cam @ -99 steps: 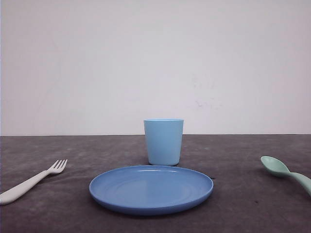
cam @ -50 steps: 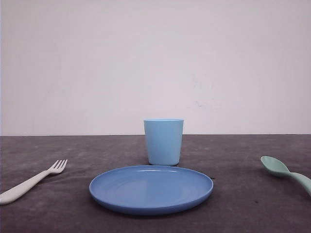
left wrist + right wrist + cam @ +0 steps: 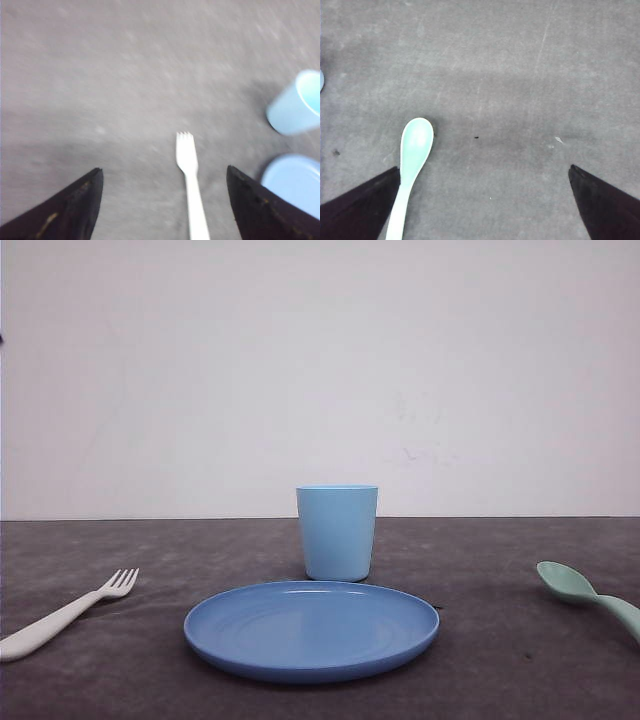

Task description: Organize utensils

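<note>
Nothing on the table has shifted over the last second, so I judge the sorting not yet begun. Left of the plate lies the fork, below my closed left gripper. Right of it lies the spoon, beside my closed right gripper.

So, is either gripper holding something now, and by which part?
Nothing is held. Both grippers are closed: the white plastic fork lies below the left fingers, the mint-green spoon beside a right finger.
</note>
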You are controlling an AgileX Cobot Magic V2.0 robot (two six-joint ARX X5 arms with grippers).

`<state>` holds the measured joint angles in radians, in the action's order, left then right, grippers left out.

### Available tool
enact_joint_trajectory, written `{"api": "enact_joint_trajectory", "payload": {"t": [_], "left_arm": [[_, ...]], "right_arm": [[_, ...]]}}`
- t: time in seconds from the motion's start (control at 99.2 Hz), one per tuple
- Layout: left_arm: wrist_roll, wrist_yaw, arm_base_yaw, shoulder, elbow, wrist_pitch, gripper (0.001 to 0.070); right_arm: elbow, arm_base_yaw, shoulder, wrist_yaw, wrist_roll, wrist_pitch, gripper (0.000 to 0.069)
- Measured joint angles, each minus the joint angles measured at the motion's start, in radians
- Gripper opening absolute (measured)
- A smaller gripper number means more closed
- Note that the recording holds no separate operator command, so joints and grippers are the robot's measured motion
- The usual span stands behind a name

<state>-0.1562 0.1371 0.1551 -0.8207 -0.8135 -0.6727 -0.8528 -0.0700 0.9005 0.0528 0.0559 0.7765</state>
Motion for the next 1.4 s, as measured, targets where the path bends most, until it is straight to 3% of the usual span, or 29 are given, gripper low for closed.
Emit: {"api": "enact_joint_trajectory", "payload": {"t": [0.181, 0.313, 0.544, 0.696, 0.907, 1.038, 1.25, 1.401], "left_arm": [[-0.024, -0.004, 0.101, -0.097, 0.0, 0.001, 0.0479], [-0.043, -0.036, 0.169, -0.187, 0.0, 0.002, 0.0476], [-0.067, -0.072, 0.243, -0.36, 0.0, 0.024, 0.0476], [-0.081, -0.092, 0.27, -0.468, 0.0, 0.083, 0.0476], [-0.107, -0.162, 0.293, -0.571, 0.0, 0.175, 0.0474], [-0.12, -0.166, 0.301, -0.618, 0.0, 0.203, 0.047], [-0.127, -0.171, 0.312, -0.677, 0.0, 0.214, 0.0428], [-0.133, -0.229, 0.323, -0.684, 0.0, 0.216, 0.0379]], "right_arm": [[0.0, 0.0, 0.0, 0.0, 0.0, 0.011, 0.068], [0.0, 0.0, 0.0, 0.0, 0.0, 0.019, 0.068], [0.0, 0.0, 0.0, 0.0, 0.0, 0.019, 0.068], [0.0, 0.0, 0.0, 0.0, 0.0, 0.019, 0.068], [0.0, 0.0, 0.0, 0.0, 0.0, 0.019, 0.068], [0.0, 0.0, 0.0, 0.0, 0.0, 0.019, 0.068], [0.0, 0.0, 0.0, 0.0, 0.0, 0.019, 0.068], [0.0, 0.0, 0.0, 0.0, 0.0, 0.019, 0.068]]}}
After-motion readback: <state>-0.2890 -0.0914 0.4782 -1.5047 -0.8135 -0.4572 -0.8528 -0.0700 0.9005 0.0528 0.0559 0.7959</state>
